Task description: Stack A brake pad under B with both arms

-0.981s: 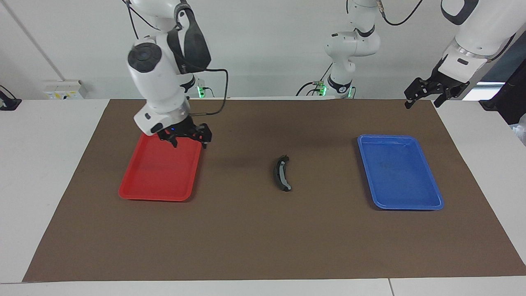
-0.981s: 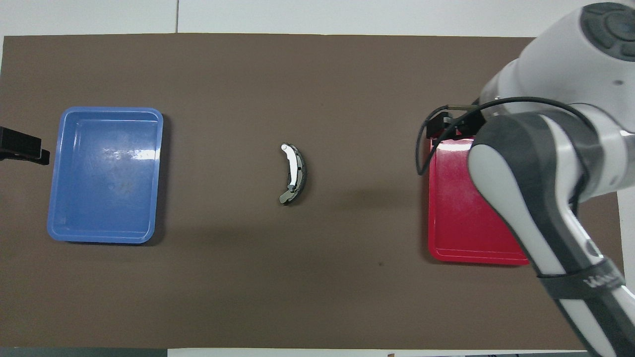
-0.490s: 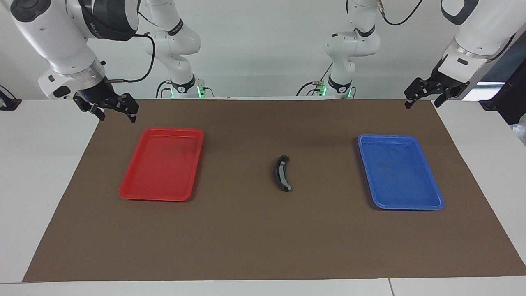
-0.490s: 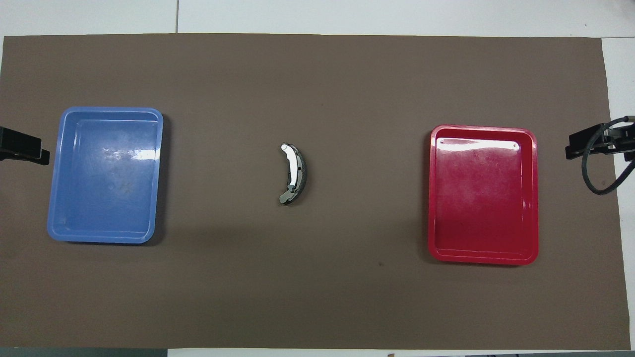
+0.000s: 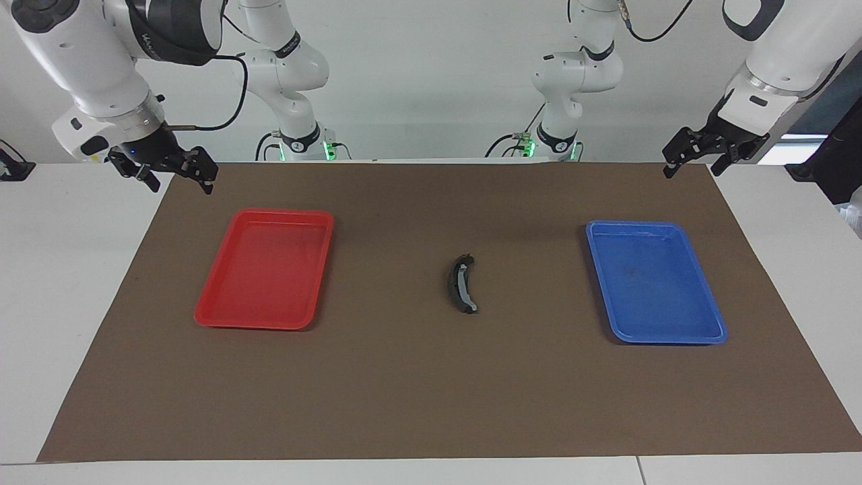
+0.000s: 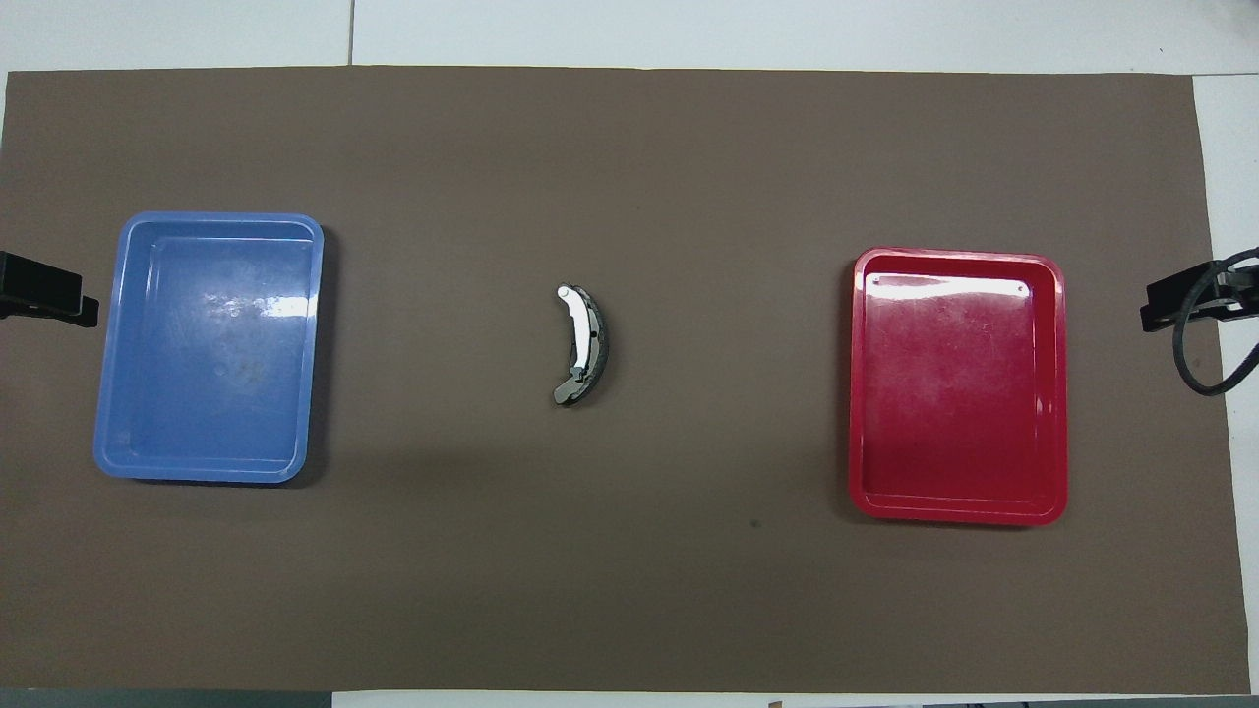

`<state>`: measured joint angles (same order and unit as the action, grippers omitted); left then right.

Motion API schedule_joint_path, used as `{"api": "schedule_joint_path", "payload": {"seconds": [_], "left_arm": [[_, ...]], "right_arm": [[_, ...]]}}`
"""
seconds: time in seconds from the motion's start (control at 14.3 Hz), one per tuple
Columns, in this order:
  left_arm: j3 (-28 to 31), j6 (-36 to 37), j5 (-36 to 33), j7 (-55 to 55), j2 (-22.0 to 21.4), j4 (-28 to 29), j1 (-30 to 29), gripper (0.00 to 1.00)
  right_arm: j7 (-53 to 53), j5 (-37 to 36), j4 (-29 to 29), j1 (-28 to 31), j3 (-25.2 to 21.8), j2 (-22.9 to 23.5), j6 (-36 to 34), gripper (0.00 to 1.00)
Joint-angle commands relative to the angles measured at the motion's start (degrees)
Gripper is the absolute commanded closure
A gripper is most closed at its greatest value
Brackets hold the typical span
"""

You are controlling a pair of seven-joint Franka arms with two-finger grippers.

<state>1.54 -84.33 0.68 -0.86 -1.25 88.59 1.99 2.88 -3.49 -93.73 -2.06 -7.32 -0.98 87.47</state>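
Long, strongly curved crescent-shaped black brake pad with a pale grey strip and pale tips [image 5: 462, 283] [image 6: 581, 344], lying flat on the brown mat near mid-table, between the red tray and the blue tray and well apart from both. One tip pointing toward the robots, the other away. Short dark pad underneath: cannot be told apart in either view.

Bright, even, sharp, glare on trays [image 6: 266, 307]
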Motion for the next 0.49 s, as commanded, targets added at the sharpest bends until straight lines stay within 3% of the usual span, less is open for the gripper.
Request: {"api": "schedule_joint_path", "payload": {"seconds": [0.0,0.42], "left_arm": [[-0.13,0.66,0.72,-0.28,-1.39,1.32,-0.50,0.00],[-0.13,0.66,0.72,-0.28,-1.39,1.32,-0.50,0.00]], "right_arm": [[1.17,0.23,-2.07,0.22,-0.23,-2.79,0.42,0.00],[0.82,0.67,-1.98,0.22,-0.15,-4.47,1.11,0.00]]}}
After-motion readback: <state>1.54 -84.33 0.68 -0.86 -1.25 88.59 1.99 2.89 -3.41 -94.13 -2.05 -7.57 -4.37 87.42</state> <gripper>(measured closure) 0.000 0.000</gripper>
